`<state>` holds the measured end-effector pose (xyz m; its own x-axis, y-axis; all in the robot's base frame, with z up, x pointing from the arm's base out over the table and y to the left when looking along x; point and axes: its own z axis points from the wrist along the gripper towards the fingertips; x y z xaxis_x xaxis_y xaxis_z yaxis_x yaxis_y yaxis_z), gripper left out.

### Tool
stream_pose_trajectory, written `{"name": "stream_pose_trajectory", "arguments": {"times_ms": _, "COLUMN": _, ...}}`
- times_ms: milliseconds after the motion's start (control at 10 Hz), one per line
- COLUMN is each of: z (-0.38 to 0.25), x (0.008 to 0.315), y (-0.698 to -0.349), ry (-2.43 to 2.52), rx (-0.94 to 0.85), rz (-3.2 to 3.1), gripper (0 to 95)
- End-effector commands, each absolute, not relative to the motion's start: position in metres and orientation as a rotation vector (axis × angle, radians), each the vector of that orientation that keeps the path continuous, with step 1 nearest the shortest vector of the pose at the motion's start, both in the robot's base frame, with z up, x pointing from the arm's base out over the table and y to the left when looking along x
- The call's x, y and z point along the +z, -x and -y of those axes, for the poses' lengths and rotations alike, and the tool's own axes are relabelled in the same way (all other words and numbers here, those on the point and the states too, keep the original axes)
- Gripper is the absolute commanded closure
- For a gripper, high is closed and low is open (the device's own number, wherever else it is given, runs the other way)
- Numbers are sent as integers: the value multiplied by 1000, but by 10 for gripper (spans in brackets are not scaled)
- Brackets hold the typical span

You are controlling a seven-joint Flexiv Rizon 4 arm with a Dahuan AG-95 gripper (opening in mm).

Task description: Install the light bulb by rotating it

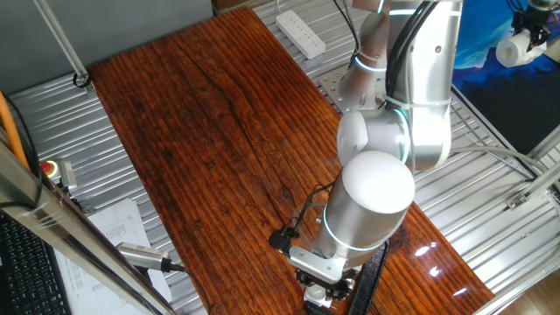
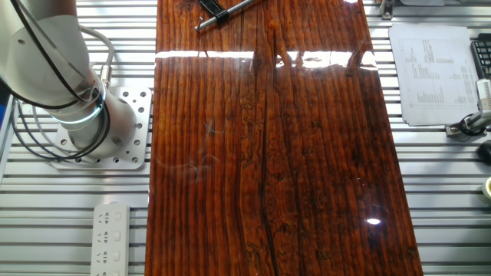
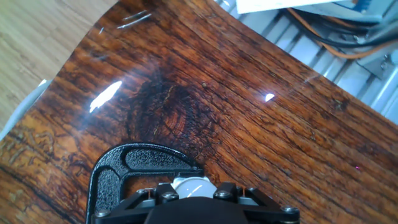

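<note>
1. One light bulb [image 3: 191,185] sat just ahead of the gripper [image 3: 193,198].
2. One black clamp [image 3: 124,171] lay beside it.
3. One power strip [image 2: 110,238] lay far off.
4. One printed sheet [image 2: 430,73] lay well apart.

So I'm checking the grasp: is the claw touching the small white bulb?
Cannot tell. In the hand view the claw body hides its fingertips; only the small white bulb's top shows beside the black C-shaped clamp.

Glossy wooden tabletop [image 2: 307,153], metal frame [image 2: 445,169]
</note>
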<state>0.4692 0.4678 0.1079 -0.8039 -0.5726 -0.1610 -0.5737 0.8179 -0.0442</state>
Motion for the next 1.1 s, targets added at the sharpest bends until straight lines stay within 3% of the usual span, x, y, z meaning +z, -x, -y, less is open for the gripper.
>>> {"name": "stream_pose_trajectory", "arguments": {"times_ms": 100, "z": -469, "x": 108, "y": -469, "ry": 812, "rx": 10, "rz": -2867, "gripper": 570}}
{"name": "stream_pose_trajectory", "arguments": {"times_ms": 1100, "z": -469, "x": 108, "y": -469, "ry": 516, "rx": -55, "rz": -2964, "gripper": 570}}
